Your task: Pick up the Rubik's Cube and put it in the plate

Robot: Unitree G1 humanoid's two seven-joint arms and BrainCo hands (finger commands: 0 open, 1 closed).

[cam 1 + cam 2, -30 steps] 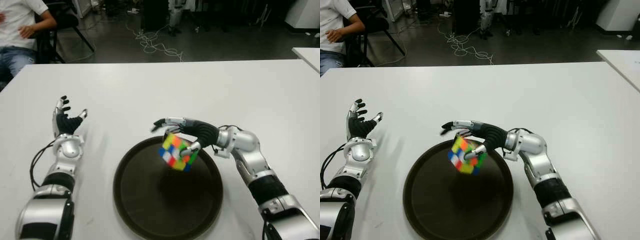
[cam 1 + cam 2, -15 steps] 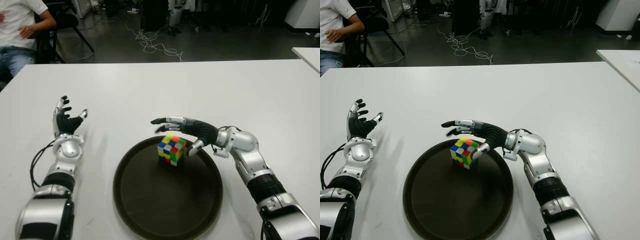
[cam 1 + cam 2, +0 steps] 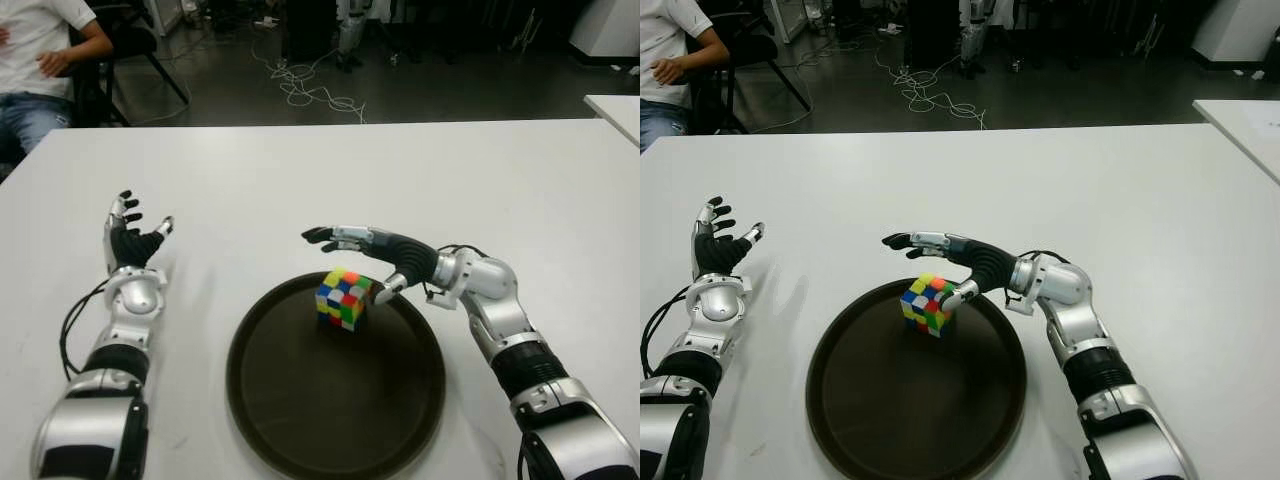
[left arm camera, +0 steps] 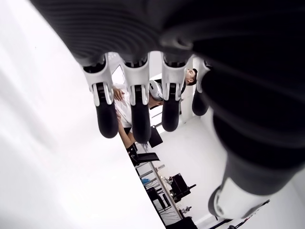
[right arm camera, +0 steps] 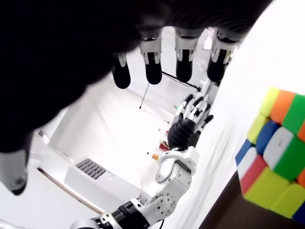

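Fingers [image 3: 335, 236] of right hand [image 3: 385, 260] spread open, holding nothing, just above the cube [image 3: 343, 298]. Cube sitting free inside the plate [image 3: 300, 420], near its far rim, on the desk [image 3: 300, 180]. Left hand [image 3: 132, 243] open too, well left of the plate.

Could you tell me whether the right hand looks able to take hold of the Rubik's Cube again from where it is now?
Probably yes. The right hand is open just above and beside the Rubik's Cube, which sits in the plate near its far rim. Nothing lies between them. The left hand is open, far off to the plate's left.
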